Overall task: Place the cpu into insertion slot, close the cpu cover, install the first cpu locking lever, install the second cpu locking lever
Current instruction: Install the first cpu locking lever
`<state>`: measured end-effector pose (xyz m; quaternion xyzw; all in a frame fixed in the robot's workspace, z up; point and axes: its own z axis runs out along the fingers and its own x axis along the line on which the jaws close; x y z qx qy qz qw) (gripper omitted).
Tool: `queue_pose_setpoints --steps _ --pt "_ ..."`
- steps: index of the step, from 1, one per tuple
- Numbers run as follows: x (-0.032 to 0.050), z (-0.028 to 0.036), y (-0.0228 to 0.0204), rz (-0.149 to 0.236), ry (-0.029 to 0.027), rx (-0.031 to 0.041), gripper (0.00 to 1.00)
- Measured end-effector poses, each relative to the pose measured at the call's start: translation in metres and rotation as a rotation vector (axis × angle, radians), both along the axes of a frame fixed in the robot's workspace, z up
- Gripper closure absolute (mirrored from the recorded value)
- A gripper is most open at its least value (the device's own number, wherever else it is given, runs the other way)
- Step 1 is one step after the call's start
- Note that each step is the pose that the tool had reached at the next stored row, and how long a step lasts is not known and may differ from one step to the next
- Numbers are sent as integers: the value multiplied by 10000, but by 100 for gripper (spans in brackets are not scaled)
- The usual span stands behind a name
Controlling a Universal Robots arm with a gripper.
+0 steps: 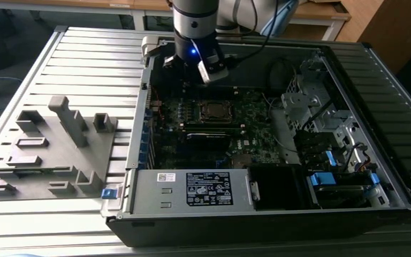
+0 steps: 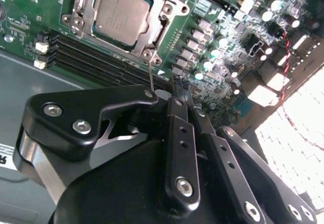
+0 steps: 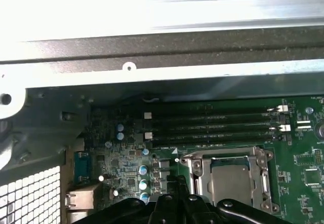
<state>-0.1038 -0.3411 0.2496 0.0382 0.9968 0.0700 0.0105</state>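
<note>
The cpu (image 2: 121, 15) lies with its grey metal top up in the insertion slot (image 2: 76, 24) on the green motherboard. The silver cpu cover (image 2: 161, 31) lies flat around it as a frame. In the first wrist view the cpu (image 3: 230, 182) sits inside the cpu cover (image 3: 223, 158) as well. A thin metal locking lever (image 2: 151, 74) sticks out from the socket corner towards the gripper. My gripper (image 2: 181, 93) hovers beside the socket on that side, its black fingers (image 3: 177, 201) together with nothing seen between them. In the exterior view the gripper (image 1: 190, 72) hangs over the board behind the socket (image 1: 214, 110).
Long black memory slots (image 3: 212, 125) run beside the socket. The open computer case has a metal wall (image 3: 152, 77) close by, a silver-grey power supply box (image 1: 191, 190) and drive bays (image 1: 327, 160). A grey fixture tray (image 1: 48, 155) lies at the exterior view's left.
</note>
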Motion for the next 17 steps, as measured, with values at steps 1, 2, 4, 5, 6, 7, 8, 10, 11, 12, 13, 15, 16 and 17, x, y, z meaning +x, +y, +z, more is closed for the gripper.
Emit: queue_pose_setpoints --steps 1,2,4,5,6,7,8,10,11,12,13,15,16,17 --pt "-9 -3 0 0 0 4 89" --pt "-16 -6 0 0 0 7 89" --pt "-24 -10 -1 3 3 91 89" --pt "-25 -11 0 1 1 220 89" --pt "-25 -11 0 0 1 318 89" --pt "-25 -12 0 0 1 331 89" --pt "-25 -12 0 -1 1 332 89" --pt "-29 -12 0 0 1 335 89" --pt "-39 -13 -1 1 1 335 89" --pt "-52 -13 -1 2 1 335 89" --pt "-64 -15 0 1 1 336 89" --pt "-77 -15 -1 1 3 351 89" --pt "-78 -15 0 2 2 428 89" --pt "-78 -15 0 1 1 534 89"
